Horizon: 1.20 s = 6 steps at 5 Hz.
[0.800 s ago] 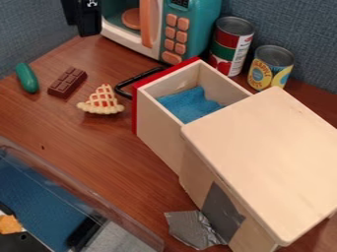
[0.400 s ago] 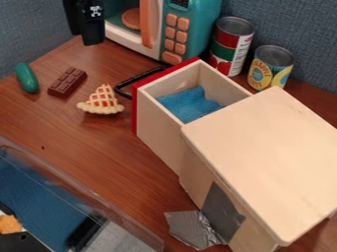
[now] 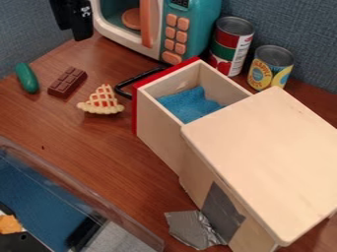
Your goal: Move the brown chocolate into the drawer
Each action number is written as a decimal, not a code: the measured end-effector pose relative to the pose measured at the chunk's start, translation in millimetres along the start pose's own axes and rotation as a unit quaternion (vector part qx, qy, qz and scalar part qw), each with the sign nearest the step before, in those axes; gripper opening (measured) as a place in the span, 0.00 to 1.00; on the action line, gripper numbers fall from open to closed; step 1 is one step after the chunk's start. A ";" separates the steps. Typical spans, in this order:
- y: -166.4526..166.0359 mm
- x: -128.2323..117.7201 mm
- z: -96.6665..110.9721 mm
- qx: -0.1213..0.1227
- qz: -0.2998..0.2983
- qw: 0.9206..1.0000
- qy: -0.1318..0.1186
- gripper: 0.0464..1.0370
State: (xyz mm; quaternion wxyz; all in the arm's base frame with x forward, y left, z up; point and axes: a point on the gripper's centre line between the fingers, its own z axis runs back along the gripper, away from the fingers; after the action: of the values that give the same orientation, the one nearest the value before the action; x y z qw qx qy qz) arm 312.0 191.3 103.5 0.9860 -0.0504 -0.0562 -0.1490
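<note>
The black gripper point(image 3: 78, 22) hangs at the top left of the camera view, beside the toy microwave and above and behind the chocolate, apart from it. The brown chocolate bar point(image 3: 67, 82) lies flat on the wooden table, between a green toy vegetable and a toy pie slice. The drawer point(image 3: 158, 125) of the light wooden box is pulled out, its red front and black handle facing the upper left. A blue cloth point(image 3: 189, 104) lies inside the drawer.
Green toy vegetable point(image 3: 27, 78) at the left; lattice pie slice point(image 3: 102, 101) near the drawer handle point(image 3: 135, 81). Teal microwave point(image 3: 178, 29) and two cans point(image 3: 231, 45) point(image 3: 270, 68) stand behind. A clear-walled bin point(image 3: 72, 189) occupies the lower left; silver tape point(image 3: 192, 229) lies by the box.
The gripper first came slightly right and lower in the view, then shifted back left and a little up. The chocolate, the drawer and the other objects have stayed where they were.
</note>
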 end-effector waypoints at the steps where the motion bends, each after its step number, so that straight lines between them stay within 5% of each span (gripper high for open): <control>1: 23.2 -6.9 -14.9 0.037 0.037 0.999 -0.002 0.96; 2: 33.4 -22.8 -35.6 0.095 0.045 0.994 0.029 0.96; 3: 35.0 -36.4 -68.2 0.117 0.039 0.991 0.057 0.96; 4: 34.4 -36.5 -72.2 0.120 0.051 0.990 0.050 0.96; 6: 31.6 -23.4 -68.3 0.084 0.095 0.992 0.012 0.96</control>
State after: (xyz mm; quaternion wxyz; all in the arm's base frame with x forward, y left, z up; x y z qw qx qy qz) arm 305.8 220.1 30.4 0.9970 0.0293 -0.0513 -0.0503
